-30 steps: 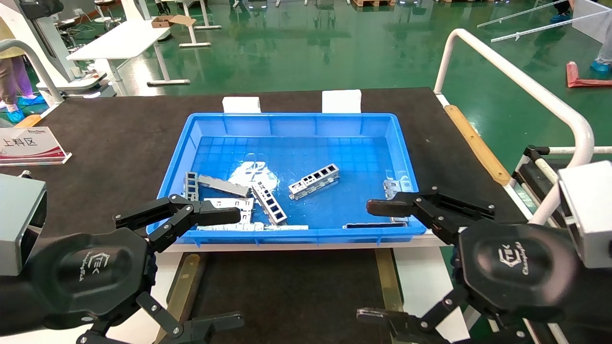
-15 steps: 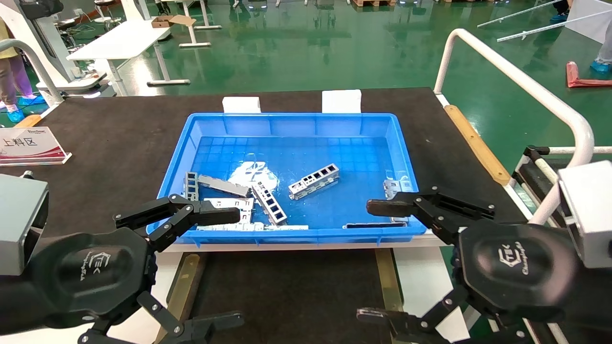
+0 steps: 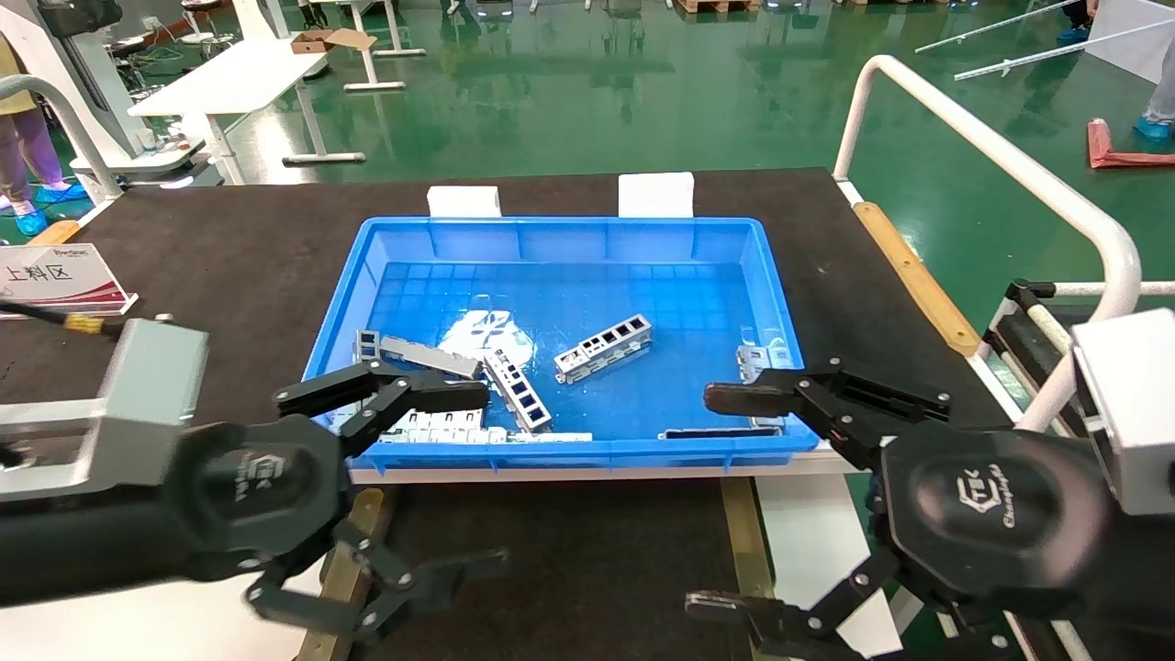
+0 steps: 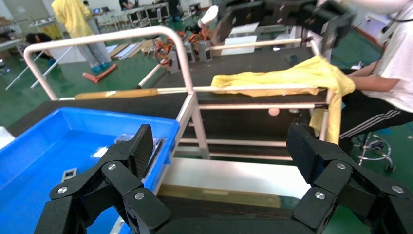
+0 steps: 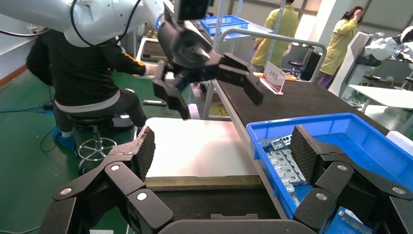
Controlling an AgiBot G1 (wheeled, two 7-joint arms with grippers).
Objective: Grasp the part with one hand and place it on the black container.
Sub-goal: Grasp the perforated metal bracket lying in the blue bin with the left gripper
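Note:
A silver windowed part (image 3: pixel 603 347) lies in the middle of the blue bin (image 3: pixel 569 223). A second such part (image 3: pixel 519 390) lies to its left, tilted. The black container (image 3: pixel 560 551), edged by brass strips (image 3: pixel 745 542), lies in front of the bin. My left gripper (image 3: pixel 468 477) is open and empty over the bin's front-left corner and the container's left edge. My right gripper (image 3: pixel 711 500) is open and empty at the bin's front-right corner. The left wrist view shows the open left gripper (image 4: pixel 221 151) over a brass strip (image 4: pixel 219 195). The right wrist view shows the open right gripper (image 5: pixel 221 148) over the container (image 5: pixel 214 202).
Flat slotted plates (image 3: pixel 441 427) and a plain grey strip (image 3: pixel 427 356) lie in the bin's front left. Two white blocks (image 3: pixel 464 200) stand behind the bin. A sign (image 3: pixel 55 275) stands at the left. A white rail (image 3: pixel 991 147) runs along the right.
My left arm has moved right and forward, so its gripper now reaches over the bin's front-left corner. The right arm and the parts have not moved.

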